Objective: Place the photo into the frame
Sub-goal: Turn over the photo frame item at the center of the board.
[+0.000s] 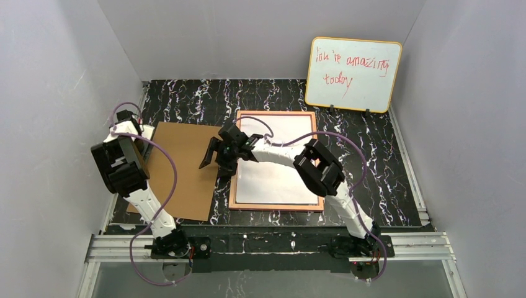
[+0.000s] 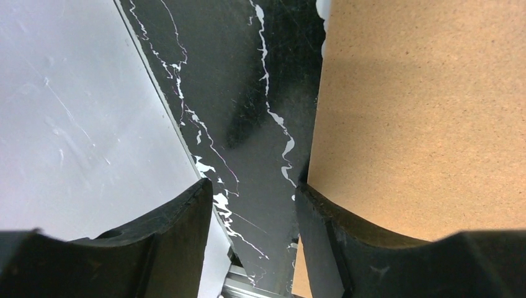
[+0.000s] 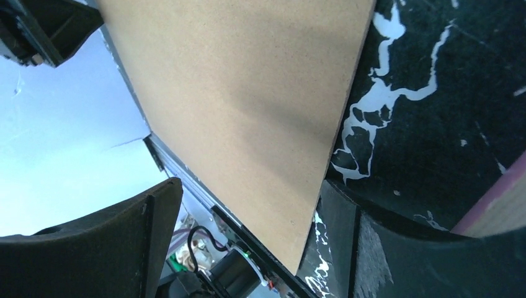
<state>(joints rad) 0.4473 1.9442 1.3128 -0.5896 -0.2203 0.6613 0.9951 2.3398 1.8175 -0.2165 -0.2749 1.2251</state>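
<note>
The large rectangular picture frame (image 1: 276, 205), orange-tan on the side facing up, lies flat in the middle of the black, white-veined marble surface (image 1: 372, 161). A white rectangular sheet (image 1: 279, 183) fills its opening. This is most likely the photo lying face down with its plain back up, though no printed side is visible to confirm it. If so, the main step is done, and what is left is closing the frame.

The brown hardboard backing panel (image 1: 183, 180) lies flat just left of the frame, apart from it.

The right gripper (image 3: 254, 186) reaches across the frame and hangs over the panel's right edge, fingers spread wide and holding nothing. The left gripper (image 2: 254, 186) is at the panel's far-left corner, fingers parted over bare marble with one at the panel's edge, and it grips nothing.

A yellow-edged whiteboard with red writing (image 1: 353, 77) leans against the back wall, well out of the way. The right arm, stretched over the frame, is the only thing in the panel's path.
</note>
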